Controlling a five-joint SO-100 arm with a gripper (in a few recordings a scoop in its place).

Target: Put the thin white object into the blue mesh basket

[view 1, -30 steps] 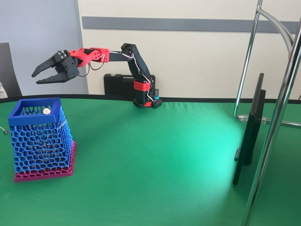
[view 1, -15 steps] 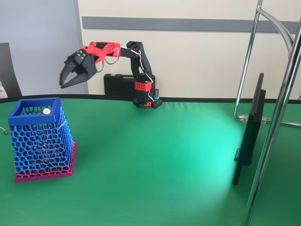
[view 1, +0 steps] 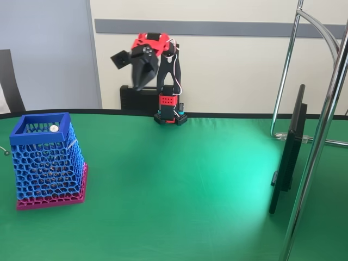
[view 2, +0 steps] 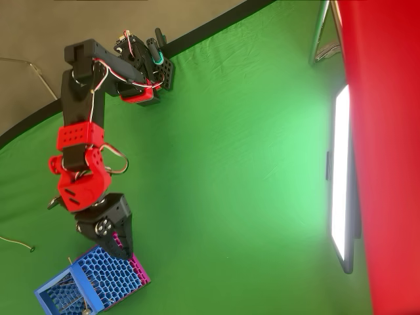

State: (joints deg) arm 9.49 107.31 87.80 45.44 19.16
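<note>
Arm [view 1: 163,60] swung back — fingers [view 1: 133,65] together, blue mesh basket [view 1: 46,163] unmoved.

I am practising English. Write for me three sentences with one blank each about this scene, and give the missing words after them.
1. The blue mesh basket stands on a base of ___ colour.
2. The cloth that covers the table is ___.
3. In the fixed view, the gripper is high above the table and its jaws are ___.

Missing words: magenta; green; closed
</note>
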